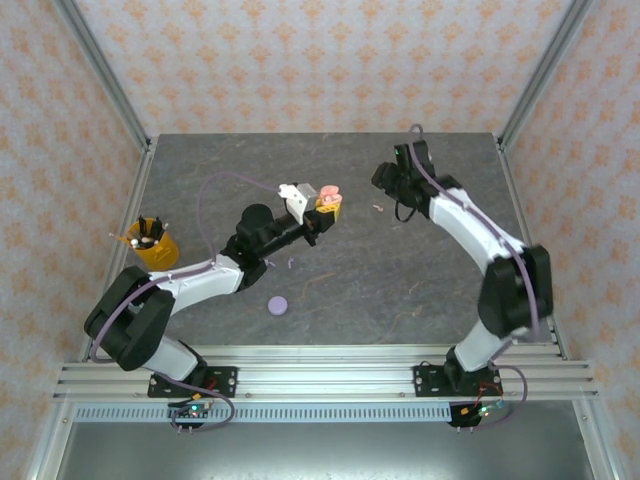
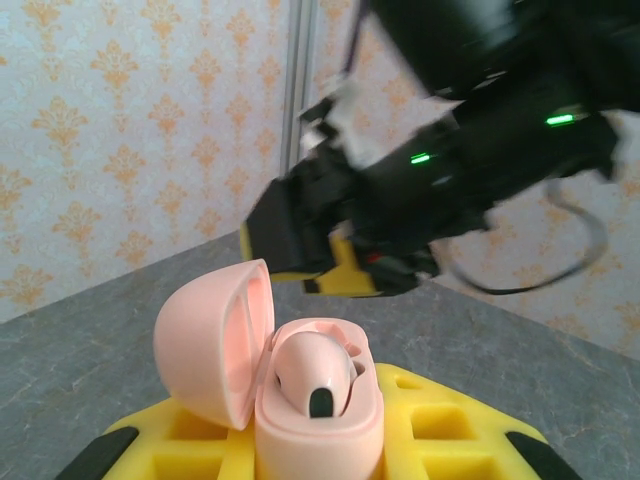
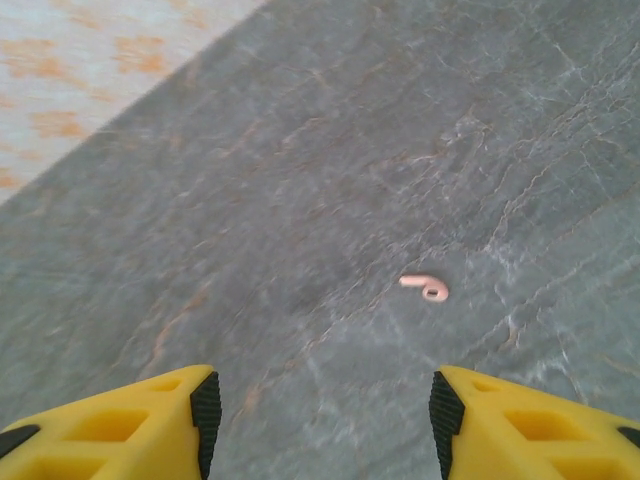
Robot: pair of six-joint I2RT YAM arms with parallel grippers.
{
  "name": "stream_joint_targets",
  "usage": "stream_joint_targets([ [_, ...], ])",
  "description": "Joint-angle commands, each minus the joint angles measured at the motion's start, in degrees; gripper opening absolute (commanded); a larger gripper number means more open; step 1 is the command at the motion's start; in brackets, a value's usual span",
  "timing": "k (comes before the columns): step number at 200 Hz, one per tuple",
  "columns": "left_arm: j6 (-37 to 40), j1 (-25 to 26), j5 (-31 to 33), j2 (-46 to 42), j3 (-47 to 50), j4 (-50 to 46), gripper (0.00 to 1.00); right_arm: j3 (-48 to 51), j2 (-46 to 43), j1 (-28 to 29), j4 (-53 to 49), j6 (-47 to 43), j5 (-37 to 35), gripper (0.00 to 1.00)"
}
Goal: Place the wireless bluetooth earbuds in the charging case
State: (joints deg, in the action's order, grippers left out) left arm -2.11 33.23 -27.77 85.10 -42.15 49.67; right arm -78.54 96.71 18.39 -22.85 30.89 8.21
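My left gripper [image 1: 325, 205] is shut on the pale pink charging case [image 2: 318, 420] and holds it above the table. The case's lid [image 2: 215, 340] hangs open to the left. One pale pink earbud [image 2: 312, 372] sits in the case. A second pale pink earbud [image 3: 427, 288] lies loose on the grey table, ahead of my right gripper [image 3: 320, 420], which is open and holds nothing. From above, that earbud [image 1: 378, 208] lies between the two grippers, just below my right gripper [image 1: 392, 182]. A tiny lilac earbud [image 1: 291, 264] lies by the left arm.
A closed lilac round case [image 1: 277, 305] rests on the table near the front. An orange cup [image 1: 152, 243] holding dark items stands at the left. The right arm's wrist [image 2: 480, 150] hangs close beyond the pink case. Metal frame posts stand at the back corners.
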Motion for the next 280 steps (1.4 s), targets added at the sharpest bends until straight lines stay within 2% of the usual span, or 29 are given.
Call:
stream_joint_targets([
  [1,2.0,-0.3,1.8,-1.7,0.6,-0.6,0.00,-7.4,10.2,-2.2,-8.9,0.4,0.0,0.58],
  [26,2.7,-0.7,1.9,-2.5,0.4,-2.0,0.00,-20.4,23.4,-3.2,-13.9,-0.8,0.4,0.51],
  [41,2.8,-1.1,1.8,-2.7,0.5,-2.0,0.00,-28.3,30.4,-3.2,-16.9,-2.3,1.6,0.38],
  [56,2.6,-1.6,1.8,-2.9,0.7,-1.8,0.00,-34.2,35.3,-3.2,-19.3,-3.3,2.0,0.31],
  [89,2.0,-2.0,1.7,-2.7,0.8,-0.8,0.00,-40.4,40.6,-3.2,-23.1,-5.1,1.9,0.27],
  [114,1.7,-2.1,1.7,-2.2,0.3,-0.2,0.00,-37.1,39.4,-3.2,-22.1,-5.2,2.6,0.26],
  [162,0.7,-2.1,1.1,-1.5,-0.8,0.3,0.00,-24.2,32.3,-2.8,-15.9,-5.9,6.4,0.20],
  [198,0.2,-2.1,1.2,-2.1,-0.7,0.3,0.00,-16.7,27.8,-1.7,-12.7,-9.1,11.4,0.18],
  [239,0.2,-2.1,1.7,-3.6,0.1,-0.2,0.00,-6.6,20.2,1.2,-8.3,-8.5,16.9,0.17],
  [253,0.2,-2.2,1.7,-3.9,0.3,-0.3,0.00,-3.2,16.7,2.8,-7.0,-7.4,18.6,0.21],
  [269,0.2,-2.0,1.7,-4.2,0.5,-0.5,0.00,0.8,11.8,4.6,-5.6,-6.5,18.3,0.35],
  [280,0.3,-2.1,1.7,-4.3,0.6,-0.6,0.00,3.5,8.6,5.5,-4.7,-5.7,17.6,0.40],
])
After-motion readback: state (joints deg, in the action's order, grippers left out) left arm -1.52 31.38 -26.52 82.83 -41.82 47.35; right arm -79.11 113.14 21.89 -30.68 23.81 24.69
